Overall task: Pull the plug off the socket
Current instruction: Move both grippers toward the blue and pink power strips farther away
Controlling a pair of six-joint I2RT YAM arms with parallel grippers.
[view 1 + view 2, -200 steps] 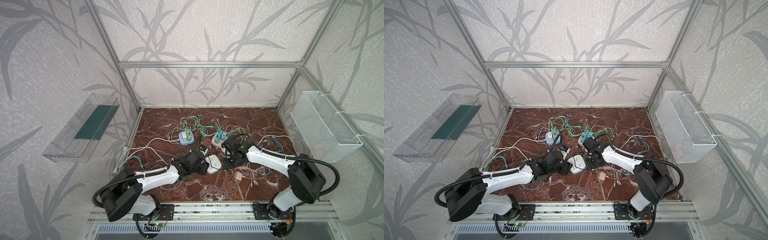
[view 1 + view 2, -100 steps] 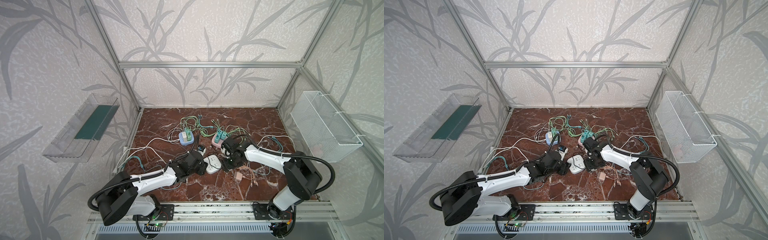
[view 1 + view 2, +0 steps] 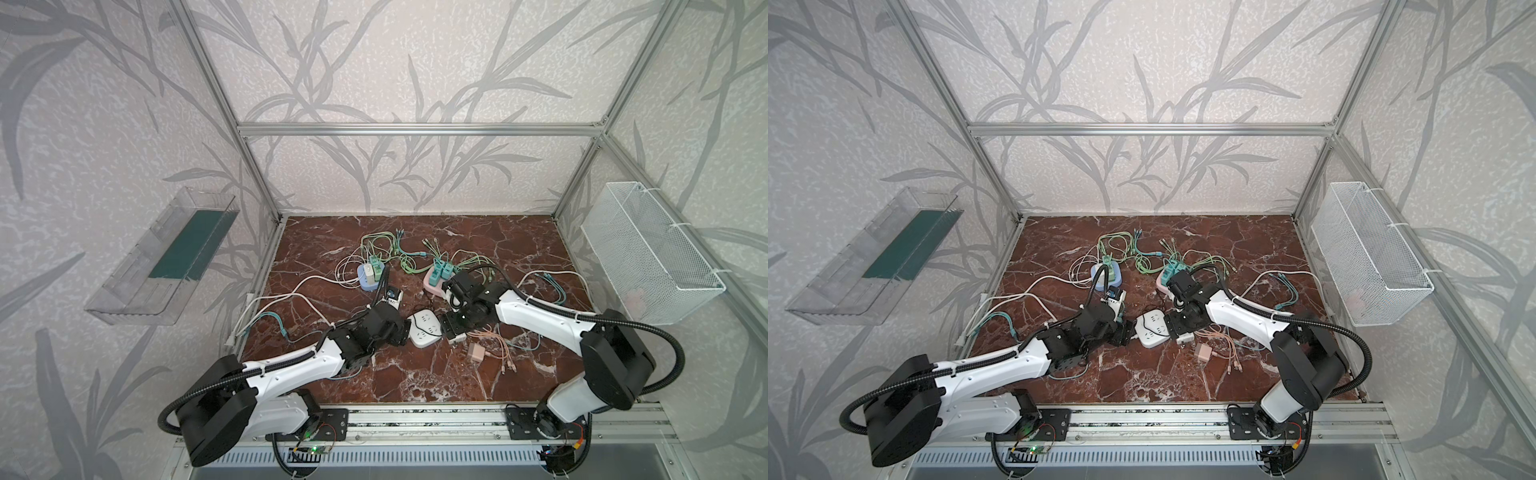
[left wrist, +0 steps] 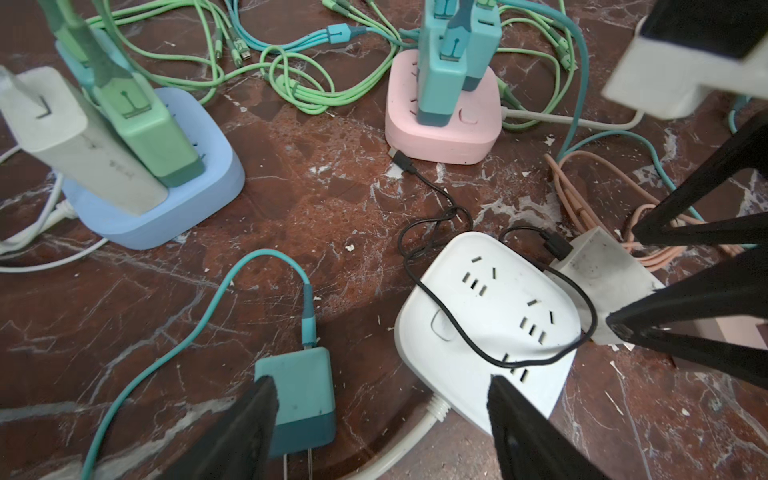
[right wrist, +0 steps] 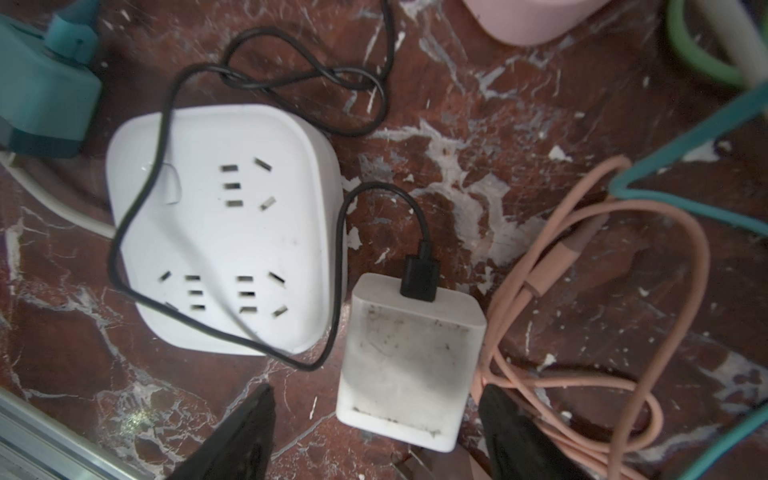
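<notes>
Both pincers have just spread wide and grip nothing. By the left gripper the teal plug lies flat on the marble, and the right gripper straddles the white charger, both beside the white socket. Its holes are all bare, so the pulling looks done.

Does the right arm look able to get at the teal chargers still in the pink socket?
Probably yes. The right gripper hangs open over the unplugged white charger, and the pink socket stands close beside that arm's wrist. Its teal chargers stand upright and uncovered.
</notes>
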